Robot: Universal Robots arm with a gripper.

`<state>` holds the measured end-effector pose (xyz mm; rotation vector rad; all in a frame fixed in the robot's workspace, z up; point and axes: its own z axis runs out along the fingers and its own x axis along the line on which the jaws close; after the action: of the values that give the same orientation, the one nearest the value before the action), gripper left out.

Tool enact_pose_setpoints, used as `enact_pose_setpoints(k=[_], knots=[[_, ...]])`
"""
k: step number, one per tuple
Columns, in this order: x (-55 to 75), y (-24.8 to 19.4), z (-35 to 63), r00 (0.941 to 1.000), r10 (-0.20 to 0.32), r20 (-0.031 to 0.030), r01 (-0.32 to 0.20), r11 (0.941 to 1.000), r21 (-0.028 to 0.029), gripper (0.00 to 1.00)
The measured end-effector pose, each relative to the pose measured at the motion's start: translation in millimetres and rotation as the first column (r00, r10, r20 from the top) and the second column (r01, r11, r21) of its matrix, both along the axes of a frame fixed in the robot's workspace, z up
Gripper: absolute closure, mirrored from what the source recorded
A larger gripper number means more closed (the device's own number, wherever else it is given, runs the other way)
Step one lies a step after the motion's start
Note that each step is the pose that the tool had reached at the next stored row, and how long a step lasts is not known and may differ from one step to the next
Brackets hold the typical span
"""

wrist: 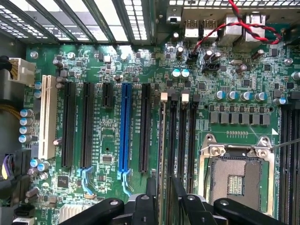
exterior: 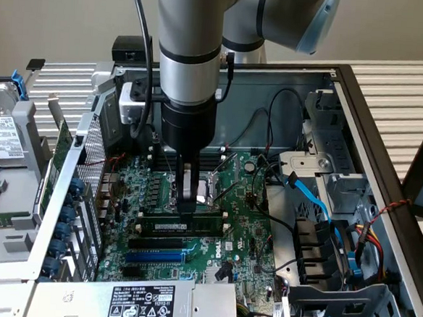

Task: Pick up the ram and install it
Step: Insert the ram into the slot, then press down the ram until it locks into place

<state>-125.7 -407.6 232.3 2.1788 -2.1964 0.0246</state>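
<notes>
My tool (exterior: 186,204) sits right on top of the long thin green ram stick (exterior: 189,223), fingers a little apart. The ram stands in a black slot on the green motherboard (exterior: 246,241).

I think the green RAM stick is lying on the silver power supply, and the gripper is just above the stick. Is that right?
Not quite. The exterior view shows the ram standing in a memory slot on the motherboard, not on the power supply. The gripper is indeed just above it.
</notes>
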Motion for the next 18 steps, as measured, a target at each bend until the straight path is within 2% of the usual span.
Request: enact_pose_setpoints(k=[14, 18], knots=[[-1.6, 0.0, 8.5, 1.0000, 0.000, 0.0001, 0.000, 1.0000, 0.0001, 0.72], [-7.5, 0.0, 8.6, 1.0000, 0.000, 0.0003, 0.000, 1.0000, -0.0031, 0.75]])
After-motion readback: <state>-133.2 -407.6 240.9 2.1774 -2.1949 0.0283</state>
